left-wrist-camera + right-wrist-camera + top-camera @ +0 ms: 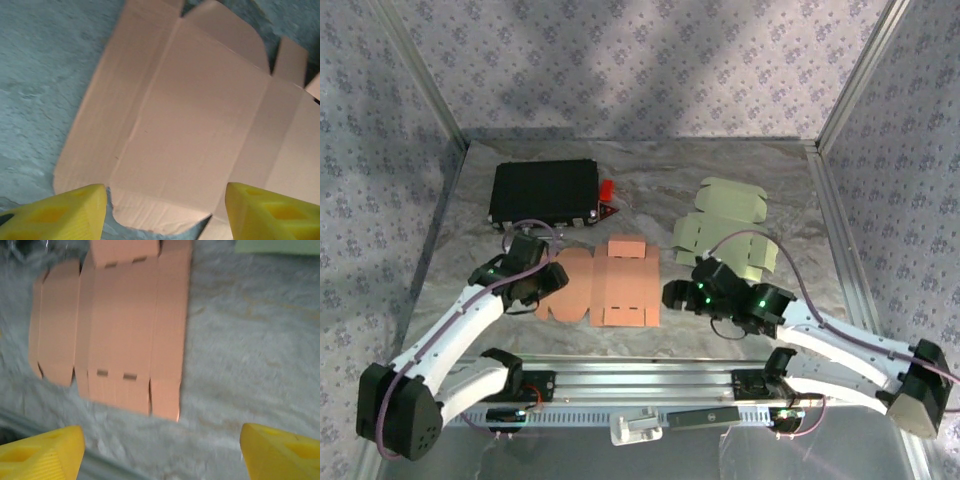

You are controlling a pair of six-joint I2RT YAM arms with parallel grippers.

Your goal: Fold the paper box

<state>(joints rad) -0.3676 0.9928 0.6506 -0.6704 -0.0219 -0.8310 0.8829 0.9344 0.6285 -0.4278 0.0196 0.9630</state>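
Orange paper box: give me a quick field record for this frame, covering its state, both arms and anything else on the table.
box: orange paper box lies unfolded on the table
left gripper: jaws open, at the box's left edge, holding nothing
right gripper: jaws open, just right of the box, apart from it
other items: pale green blank back right; black case back left, red object beside it
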